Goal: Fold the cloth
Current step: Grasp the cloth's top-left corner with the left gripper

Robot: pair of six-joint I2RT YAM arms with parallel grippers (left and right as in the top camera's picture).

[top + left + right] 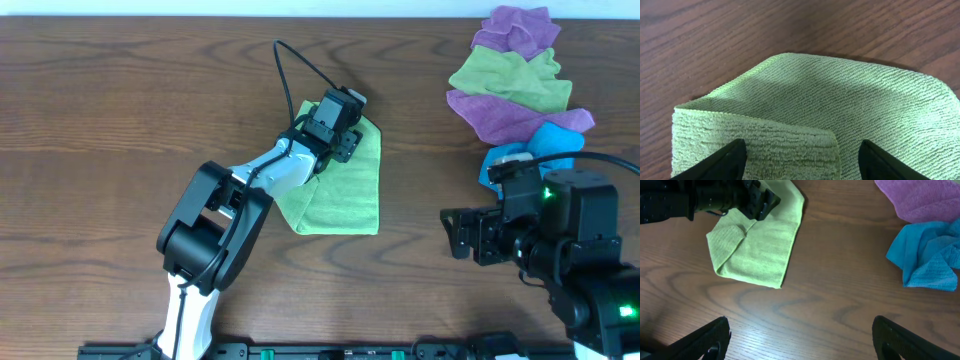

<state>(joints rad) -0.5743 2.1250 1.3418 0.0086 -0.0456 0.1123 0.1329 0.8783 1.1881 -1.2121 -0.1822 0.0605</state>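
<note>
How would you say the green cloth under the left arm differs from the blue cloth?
The green cloth lies flat and folded, edges straight; the blue cloth is crumpled in a heap. The green cloth lies alone under the left gripper; the blue cloth abuts a purple cloth. Both rest on the table.
</note>
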